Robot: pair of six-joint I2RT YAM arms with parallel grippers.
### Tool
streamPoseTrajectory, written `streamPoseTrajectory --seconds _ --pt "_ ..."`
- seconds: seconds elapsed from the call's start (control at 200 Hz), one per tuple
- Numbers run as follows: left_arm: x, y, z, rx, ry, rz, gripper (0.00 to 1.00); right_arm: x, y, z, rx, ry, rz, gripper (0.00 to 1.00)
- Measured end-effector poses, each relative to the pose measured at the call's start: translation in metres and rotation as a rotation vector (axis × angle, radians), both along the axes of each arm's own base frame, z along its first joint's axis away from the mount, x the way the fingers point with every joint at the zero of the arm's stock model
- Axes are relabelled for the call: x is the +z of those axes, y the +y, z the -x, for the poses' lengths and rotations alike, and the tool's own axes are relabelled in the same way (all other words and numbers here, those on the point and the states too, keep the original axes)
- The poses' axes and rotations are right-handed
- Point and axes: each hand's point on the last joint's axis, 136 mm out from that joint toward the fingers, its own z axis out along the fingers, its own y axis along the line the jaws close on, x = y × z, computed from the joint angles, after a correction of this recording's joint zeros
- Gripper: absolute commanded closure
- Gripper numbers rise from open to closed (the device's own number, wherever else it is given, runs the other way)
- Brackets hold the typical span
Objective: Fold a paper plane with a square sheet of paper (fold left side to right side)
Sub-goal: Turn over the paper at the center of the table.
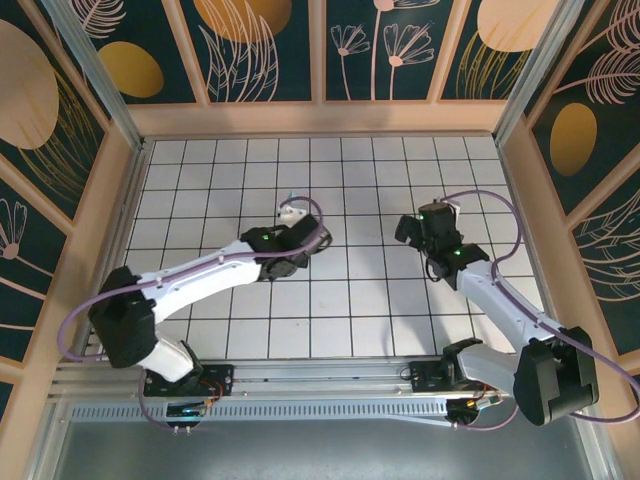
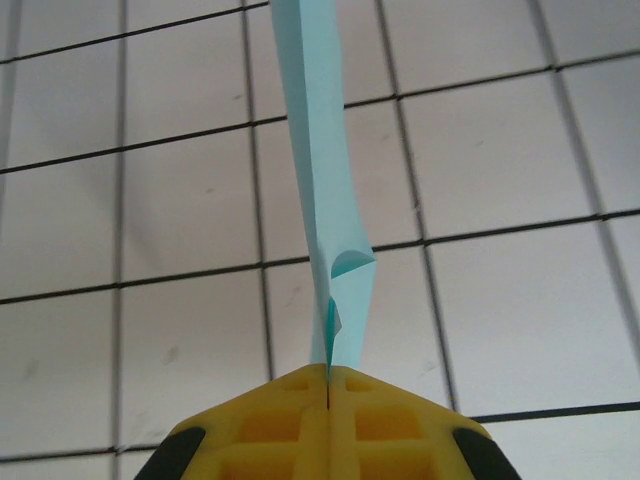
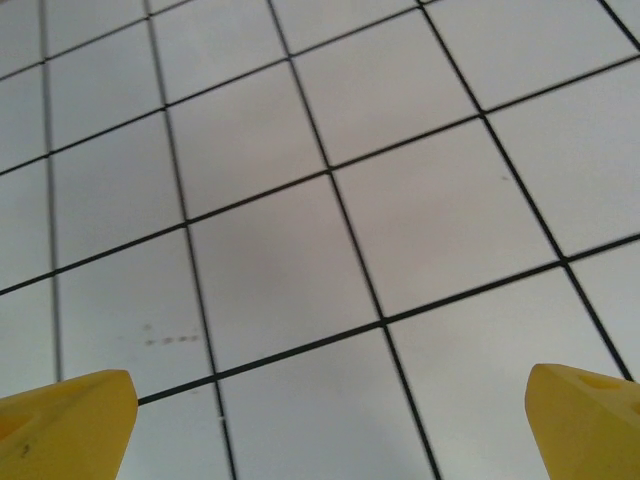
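**A:** Where's the plane?

**B:** In the left gripper (image 2: 328,378). Its yellow fingers (image 2: 275,425) are closed tight on one end. In the wrist view the plane (image 2: 322,150) runs edge-on from the pinch toward 12 o'clock, over the tabletop (image 2: 500,310). There's a small curl (image 2: 352,262) in the layers just past the fingers.

**A:** And the right gripper?

**B:** The right gripper (image 3: 325,405) is spread wide with nothing between its fingers, hanging over bare tiles. From above, it sits at 3 o'clock of the left one.

**A:** How would you handle this step?

**B:** The folding looks nearly done to me. I'd hold the left pinch firm so the layers don't splay. Then I'd bring the right gripper in from 3 o'clock and close squarely on the crease near that curl, flattening it without crushing it. The paper is thin, so a sideways tug could skew the fold or tear it.
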Motion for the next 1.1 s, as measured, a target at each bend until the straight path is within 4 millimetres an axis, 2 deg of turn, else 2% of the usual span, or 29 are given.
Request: streamPoseTrajectory --seconds 0.215,0.445,0.626,0.666,0.756,1.101 --pt "-0.021 0.009 0.02 0.076 0.027 -0.287 1.0 -0.012 -0.02 0.002 -0.056 0.013 -0.003 0.01" --pt "-0.055 -0.005 0.03 0.094 0.058 -0.463 1.0 -0.012 -0.04 0.008 -0.101 -0.016 -0.064 0.01" --pt "-0.064 -0.031 0.031 0.08 0.078 -0.42 1.0 -0.018 -0.048 0.012 -0.114 -0.008 -0.102 0.01" --pt "-0.066 -0.037 0.03 0.076 0.086 -0.396 0.93 -0.019 -0.049 0.012 -0.117 -0.005 -0.11 0.01" --pt "-0.073 -0.049 0.032 0.062 0.117 -0.338 0.87 -0.021 -0.05 0.013 -0.113 0.001 -0.127 0.01" --pt "-0.092 -0.088 0.032 0.011 0.2 -0.182 0.86 -0.021 -0.041 0.012 -0.072 0.002 -0.181 0.01"
